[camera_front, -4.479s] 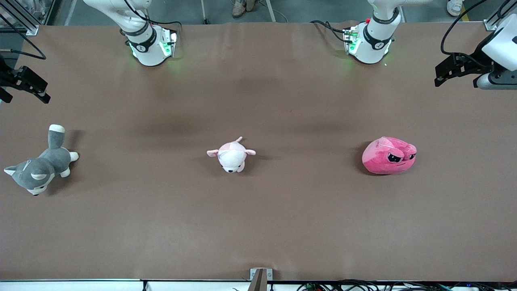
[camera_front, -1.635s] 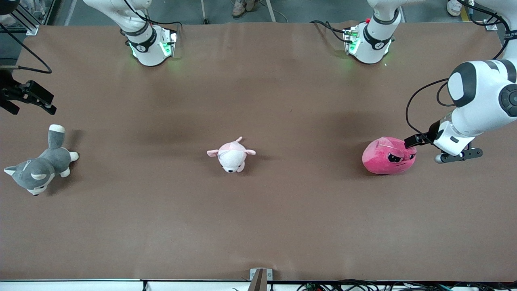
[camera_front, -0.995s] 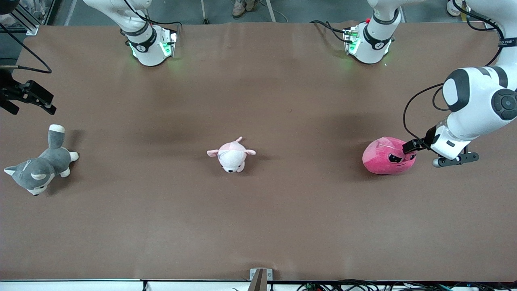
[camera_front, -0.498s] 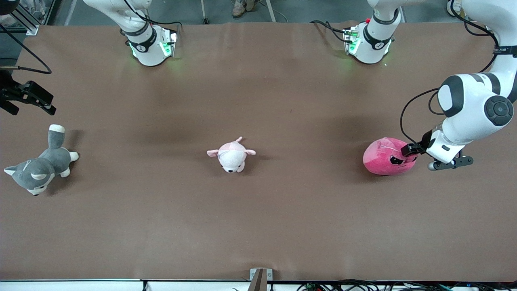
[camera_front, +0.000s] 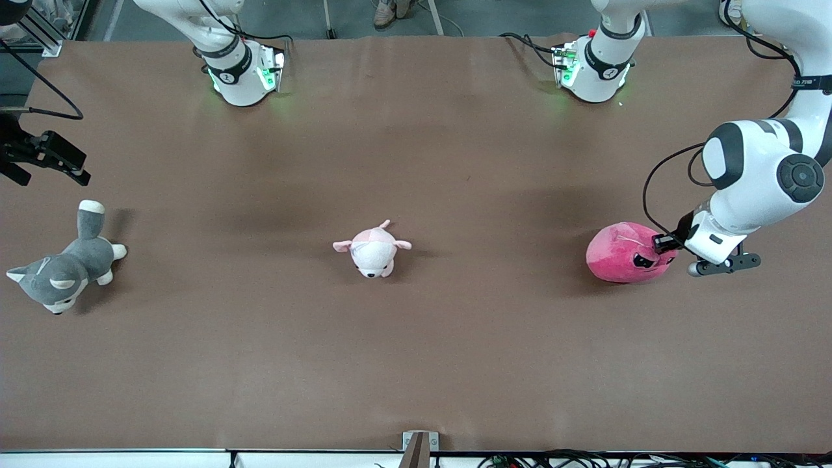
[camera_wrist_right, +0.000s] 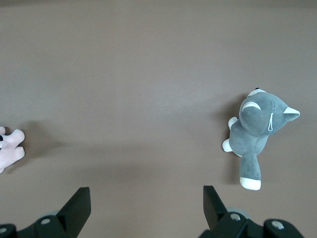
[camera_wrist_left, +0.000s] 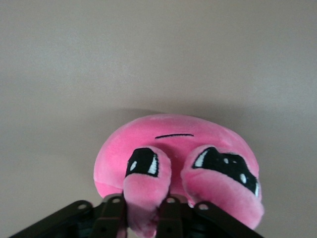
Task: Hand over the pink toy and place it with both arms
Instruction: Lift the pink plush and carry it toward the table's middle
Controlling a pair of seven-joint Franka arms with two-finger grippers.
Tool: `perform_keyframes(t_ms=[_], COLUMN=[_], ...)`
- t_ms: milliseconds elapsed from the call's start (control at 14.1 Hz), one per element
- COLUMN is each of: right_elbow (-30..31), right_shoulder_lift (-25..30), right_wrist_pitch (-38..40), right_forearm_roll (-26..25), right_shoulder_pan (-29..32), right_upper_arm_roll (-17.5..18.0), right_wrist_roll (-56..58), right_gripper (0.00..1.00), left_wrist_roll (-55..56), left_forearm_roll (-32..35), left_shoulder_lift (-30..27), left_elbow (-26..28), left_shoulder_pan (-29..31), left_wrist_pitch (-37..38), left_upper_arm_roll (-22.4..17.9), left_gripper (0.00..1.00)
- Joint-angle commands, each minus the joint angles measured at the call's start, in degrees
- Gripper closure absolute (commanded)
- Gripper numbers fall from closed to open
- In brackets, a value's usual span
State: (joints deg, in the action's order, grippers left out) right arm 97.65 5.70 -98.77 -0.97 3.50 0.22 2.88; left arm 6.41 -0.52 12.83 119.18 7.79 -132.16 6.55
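Observation:
The pink toy [camera_front: 621, 263] is a hot-pink plush blob lying on the brown table toward the left arm's end. My left gripper [camera_front: 663, 244] sits low at the toy's face side, shut on a fold of the plush. In the left wrist view a bulge of the pink toy [camera_wrist_left: 173, 148] by one dark eye is pinched between the two black fingers [camera_wrist_left: 111, 218] of the left gripper [camera_wrist_left: 142, 213]. My right gripper [camera_front: 52, 159] waits open in the air at the right arm's end of the table. The right wrist view shows the right gripper [camera_wrist_right: 147, 198] with nothing between its fingers.
A grey-and-white plush dog [camera_front: 62, 273] lies below the right gripper at the right arm's end, and appears as the dog [camera_wrist_right: 260, 126] in the right wrist view. A small pale pink-and-white plush [camera_front: 372, 250] lies mid-table, its edge the pale plush [camera_wrist_right: 10, 148] there.
The left gripper came down to the pink toy and closed from wide open onto a fold of its face; the toy is squeezed slightly. The right arm has moved only slightly.

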Motion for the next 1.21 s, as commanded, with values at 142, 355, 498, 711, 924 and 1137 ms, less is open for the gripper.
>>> perform_keyframes(t_ms=[142, 355, 498, 711, 924, 1137], right_elbow=[-0.9, -0.9, -1.0, -0.9, -0.9, -0.9], right_shoulder_lift=[-0.4, -0.4, -0.4, -0.4, -0.5, -0.5], right_wrist_pitch=[0.2, 0.2, 0.2, 0.2, 0.3, 0.2], right_forearm_roll=[-0.4, -0.4, -0.4, -0.4, -0.3, -0.3], right_shoulder_pan=[0.0, -0.1, -0.1, -0.2, 0.0, 0.1], right_upper_arm_roll=[0.0, 0.0, 0.0, 0.0, 0.0, 0.0], right_wrist_roll=[0.2, 0.2, 0.2, 0.2, 0.3, 0.2], right_gripper=[0.00, 0.00, 0.00, 0.00, 0.00, 0.00], left_wrist_roll=[-1.0, -1.0, -0.2, 1.9, 8.2, 11.8], left_forearm_roll=[-0.9, -0.9, -1.0, -1.0, -0.9, -0.9], left_shoulder_lift=[-1.3, -3.7, -4.7, -4.7, -3.9, -3.8], left_elbow=[0.0, -1.5, -5.6, -12.7, -18.3, -20.9], left_shoulder_pan=[0.2, 0.0, 0.0, -0.1, -0.4, -2.2], left_wrist_pitch=[0.1, 2.9, 9.9, 18.5, 22.1, 22.6], left_upper_arm_roll=[0.8, 2.4, 5.3, 9.4, 15.0, 19.1], left_gripper=[1.00, 1.00, 1.00, 1.00, 1.00, 1.00])
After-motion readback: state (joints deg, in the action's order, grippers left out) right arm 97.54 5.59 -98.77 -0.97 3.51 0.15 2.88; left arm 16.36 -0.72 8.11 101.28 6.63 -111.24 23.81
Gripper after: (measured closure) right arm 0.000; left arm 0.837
